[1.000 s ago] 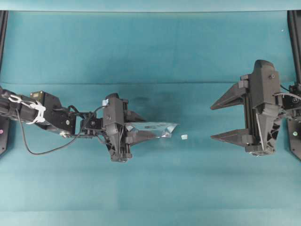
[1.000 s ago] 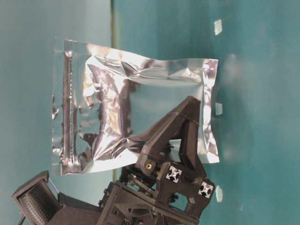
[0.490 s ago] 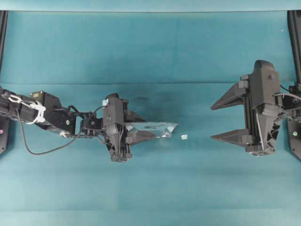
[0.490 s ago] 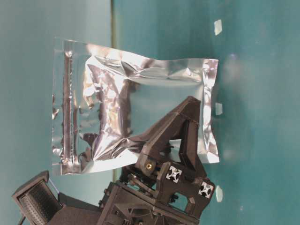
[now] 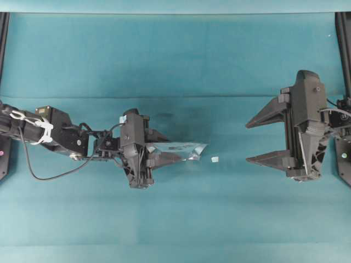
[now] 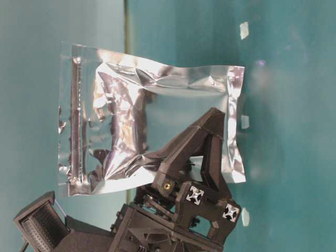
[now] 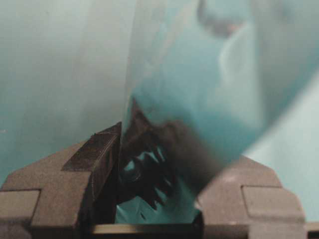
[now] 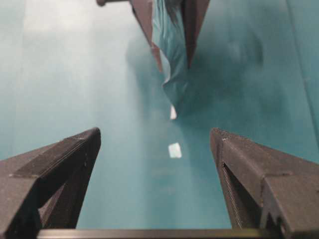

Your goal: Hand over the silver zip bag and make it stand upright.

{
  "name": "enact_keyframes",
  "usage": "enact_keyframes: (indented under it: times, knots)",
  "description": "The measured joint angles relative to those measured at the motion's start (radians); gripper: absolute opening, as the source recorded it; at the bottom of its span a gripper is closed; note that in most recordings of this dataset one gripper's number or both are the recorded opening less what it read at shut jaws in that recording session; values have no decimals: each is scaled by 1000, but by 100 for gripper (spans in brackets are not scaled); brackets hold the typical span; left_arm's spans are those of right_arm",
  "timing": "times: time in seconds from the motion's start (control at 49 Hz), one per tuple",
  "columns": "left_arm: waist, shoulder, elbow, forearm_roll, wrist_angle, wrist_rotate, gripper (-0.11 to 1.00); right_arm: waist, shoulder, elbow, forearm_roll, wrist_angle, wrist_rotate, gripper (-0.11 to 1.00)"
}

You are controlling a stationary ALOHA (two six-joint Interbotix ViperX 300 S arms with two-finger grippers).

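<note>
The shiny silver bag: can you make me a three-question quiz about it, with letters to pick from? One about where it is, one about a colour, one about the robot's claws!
1. Where is the silver zip bag?
A. lying flat on the table
B. pinched in the left gripper
C. held by both grippers

2. What colour is the table?
A. teal
B. red
C. white

3. How is the right gripper?
A. shut on the bag
B. shut on nothing
C. open and empty

Answers: 1 B, the left gripper's fingers clamp the bag's edge and hold it out. 2 A, the whole surface is blue-green. 3 C, its fingers are spread wide, apart from the bag.
</note>
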Motion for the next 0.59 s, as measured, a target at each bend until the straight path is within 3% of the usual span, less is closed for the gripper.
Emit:
enact_keyframes:
  times: [0.592]
  knots:
    - [-2,0,-2,0,0,0,22,0,0,0,0,-6,0,96]
